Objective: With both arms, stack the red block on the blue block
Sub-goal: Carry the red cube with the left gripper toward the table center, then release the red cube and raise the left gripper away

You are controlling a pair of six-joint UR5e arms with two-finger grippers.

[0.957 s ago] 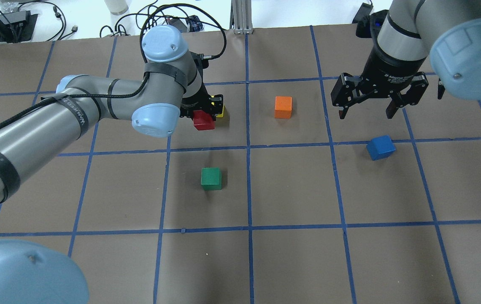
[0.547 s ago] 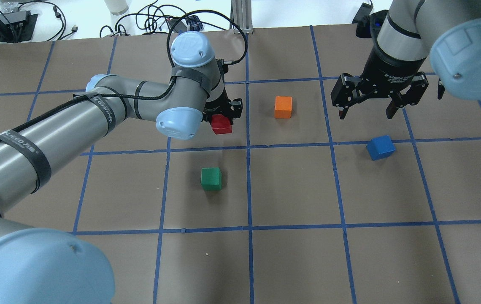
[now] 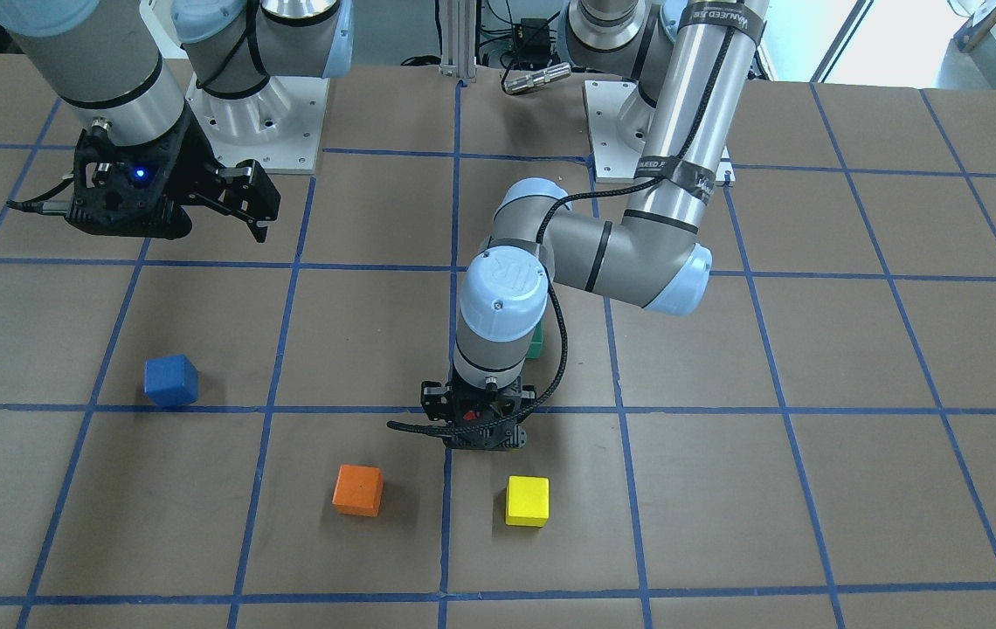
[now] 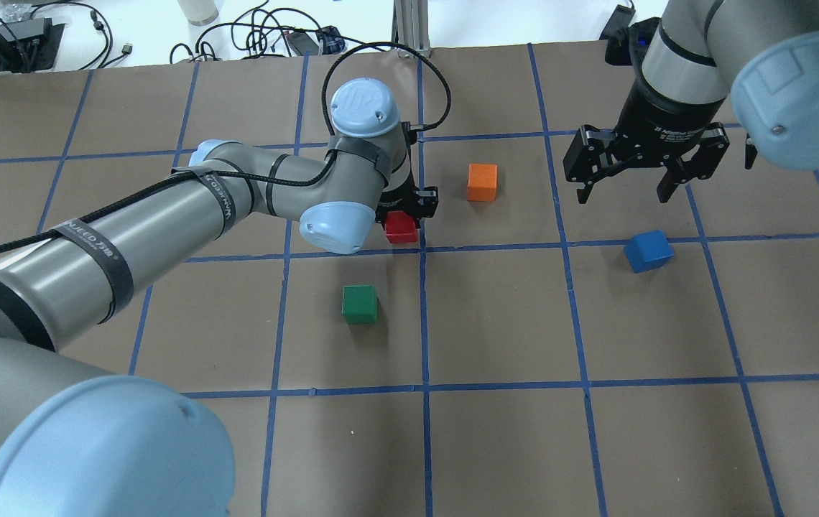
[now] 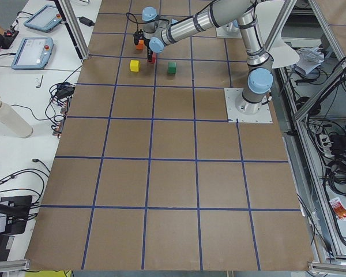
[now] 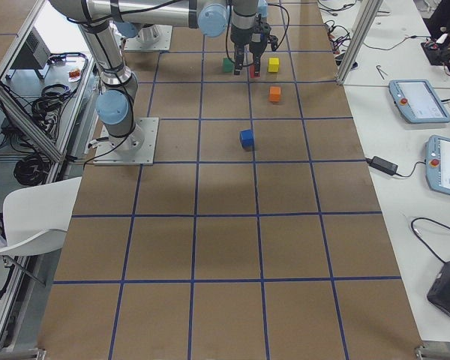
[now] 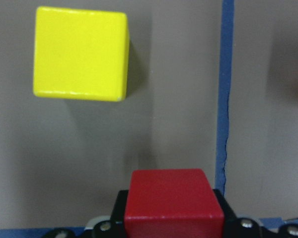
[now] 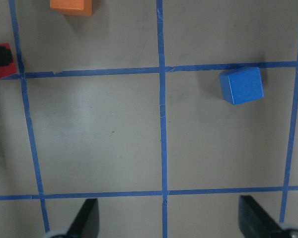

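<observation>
My left gripper (image 4: 404, 217) is shut on the red block (image 4: 401, 228) and holds it just above the table, beside the centre tape line. In the left wrist view the red block (image 7: 174, 203) sits between the jaws. The blue block (image 4: 648, 250) lies on the table at the right, turned a little askew; it also shows in the right wrist view (image 8: 242, 85). My right gripper (image 4: 625, 188) is open and empty, hovering above and behind the blue block.
An orange cube (image 4: 482, 182) sits right of the left gripper. A green cube (image 4: 360, 303) lies nearer the robot. A yellow cube (image 3: 527, 501) lies just beyond the left gripper, hidden by the arm in the overhead view. Blue tape lines grid the brown table (image 4: 496, 445).
My left arm has moved to the right with the red block in its grip, away from the yellow cube toward the centre line. The right arm and the blue block have not moved.
</observation>
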